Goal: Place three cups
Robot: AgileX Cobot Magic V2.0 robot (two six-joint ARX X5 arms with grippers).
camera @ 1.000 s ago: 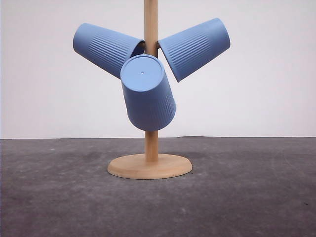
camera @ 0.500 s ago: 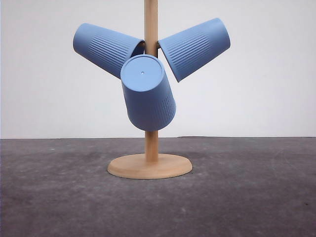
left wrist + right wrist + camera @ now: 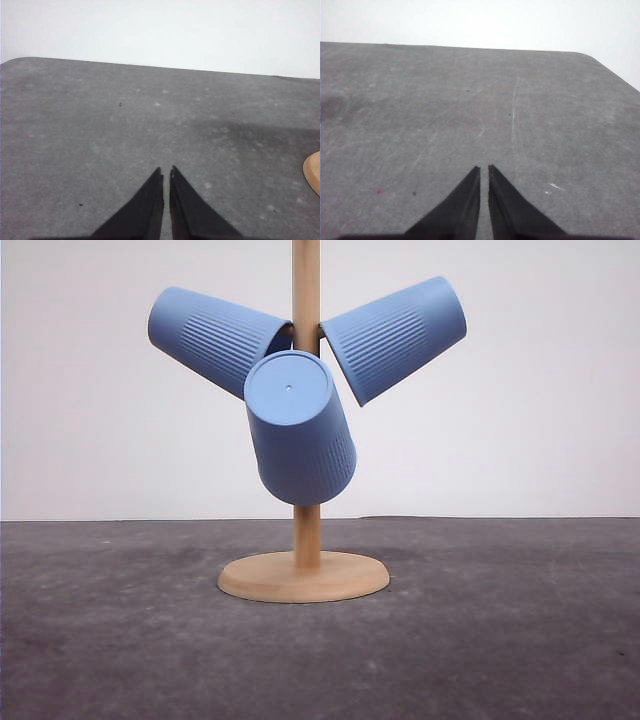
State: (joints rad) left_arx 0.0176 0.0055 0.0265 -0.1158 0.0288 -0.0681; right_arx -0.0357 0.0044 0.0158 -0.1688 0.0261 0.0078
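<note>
Hanging on a wooden stand (image 3: 305, 575) whose post leaves the frame's top, three cups (image 3: 300, 430) hide their pegs; left gripper (image 3: 166, 173) and right gripper (image 3: 484, 170) are closed, empty, over the table (image 3: 395, 100).

Left end effector (image 3: 166, 172), right end effector (image 3: 484, 169): both closed.

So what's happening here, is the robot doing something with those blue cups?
Right now nothing is being handled. Three blue cups hang upside down on a wooden stand on the grey table: the left cup, the right cup and the front cup, its flat base facing the camera. The left gripper and the right gripper are both shut and empty, low over bare table.
</note>
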